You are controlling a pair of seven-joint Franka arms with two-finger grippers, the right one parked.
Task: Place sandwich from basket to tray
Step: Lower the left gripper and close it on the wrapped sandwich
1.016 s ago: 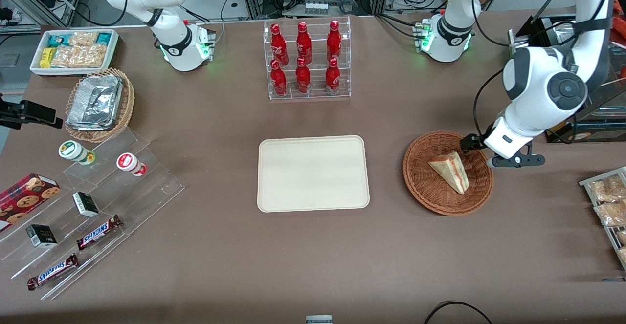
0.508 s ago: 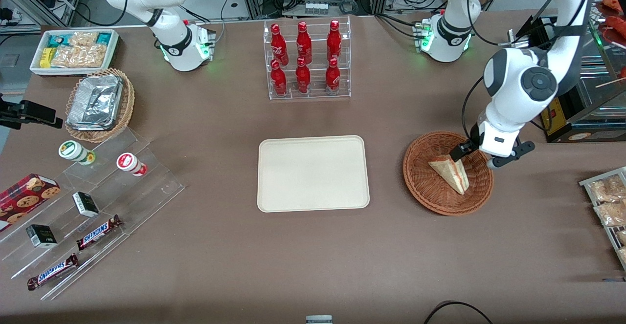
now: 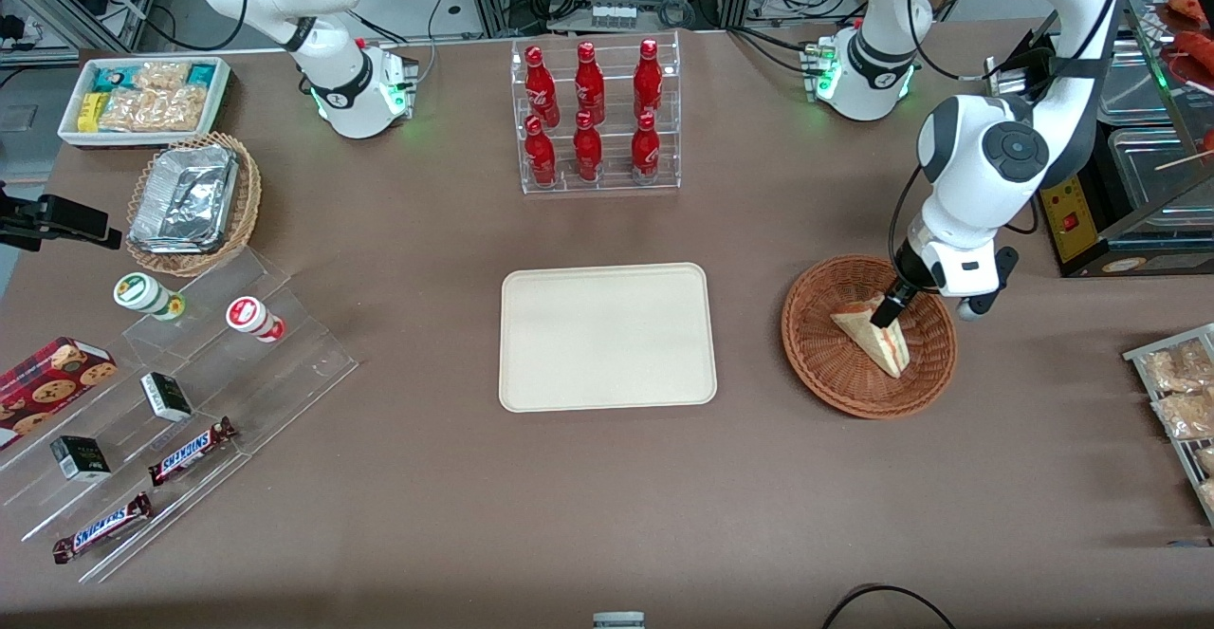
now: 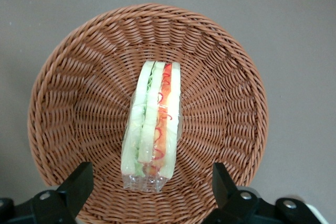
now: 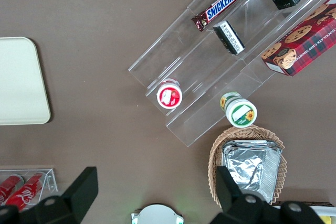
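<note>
Reddish-brown wicker is forming the round basket (image 3: pixel 868 337) that is holding the sandwich (image 3: pixel 874 334), a wedge lying with its red, orange and green filling edge facing up toward the wrist camera. Nothing else is lying in the basket. Beside it, toward the parked arm's end of the worktop (image 3: pixel 607 496), the cream tray (image 3: pixel 607 337) is sitting bare. An acrylic rack of red bottles (image 3: pixel 596 117) is standing farther from the front camera than the tray, and two bars reading SNICKERS (image 3: pixel 193 450) are lying on clear steps. Bending down from its elbow, the working arm is hanging the claw (image 4: pixel 151 192) well above the sandwich, its fingers (image 4: pixel 77 184) spread wide on either side, apart from the bread.
</note>
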